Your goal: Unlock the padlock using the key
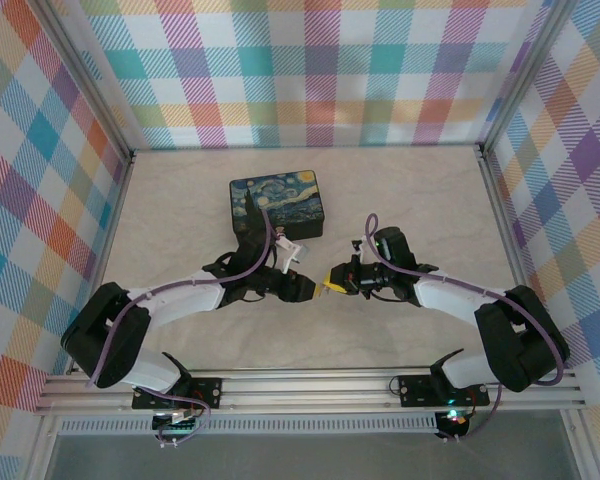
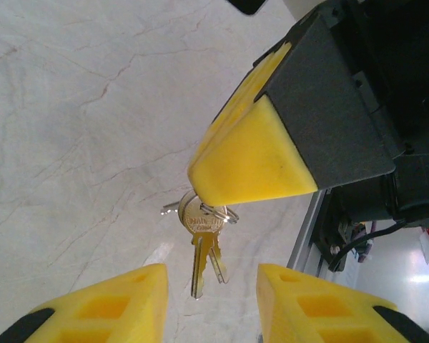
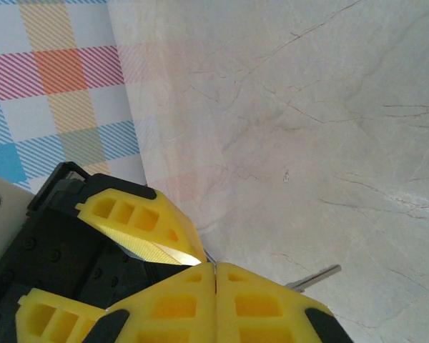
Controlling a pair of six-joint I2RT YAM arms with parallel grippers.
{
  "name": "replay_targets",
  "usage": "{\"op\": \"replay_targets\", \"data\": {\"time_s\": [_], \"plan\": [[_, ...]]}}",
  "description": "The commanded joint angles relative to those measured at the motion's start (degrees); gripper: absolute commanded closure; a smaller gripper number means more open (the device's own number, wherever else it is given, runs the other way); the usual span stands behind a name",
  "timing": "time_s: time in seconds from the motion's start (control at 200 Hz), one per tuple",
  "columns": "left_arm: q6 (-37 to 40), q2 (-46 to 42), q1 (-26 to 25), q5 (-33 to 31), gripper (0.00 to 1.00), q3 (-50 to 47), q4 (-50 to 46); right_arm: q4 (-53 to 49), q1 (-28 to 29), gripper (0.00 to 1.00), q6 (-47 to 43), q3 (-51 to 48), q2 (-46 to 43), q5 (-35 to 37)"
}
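The key (image 2: 198,246) is one of two small brass-coloured keys on a ring, hanging from my right gripper's yellow fingers (image 2: 250,161). My right gripper (image 3: 214,268) is shut on that ring, and a key blade (image 3: 318,276) sticks out past its right finger. My left gripper (image 2: 211,289) stands open just below. The longer key's tip dips between its fingertips without touching them. In the top view the left gripper (image 1: 308,288) and the right gripper (image 1: 332,283) meet tip to tip over the table's near middle. The padlock is out of view.
A dark box with a swirly blue-yellow night-sky lid (image 1: 275,203) sits behind the grippers. The pale marble tabletop (image 1: 420,190) stretches to both sides, bounded by checked walls and an aluminium rail (image 1: 310,385) at the near edge.
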Motion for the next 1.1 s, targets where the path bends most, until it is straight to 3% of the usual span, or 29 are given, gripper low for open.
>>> {"op": "replay_targets", "data": {"time_s": [0.0, 0.71, 1.1], "plan": [[-0.7, 1.0, 0.4, 3.1, 0.63, -0.5, 2.5, 2.4, -0.3, 0.98, 1.0, 1.5, 0.2, 0.2], [1.3, 0.3, 0.5, 4.1, 0.60, 0.1, 0.5, 5.8, -0.4, 0.97, 0.6, 1.7, 0.1, -1.3], [2.8, -1.3, 1.1, 4.0, 0.65, -0.2, -1.6, 3.8, -0.4, 0.97, -1.9, 2.2, 0.3, -1.2]]}}
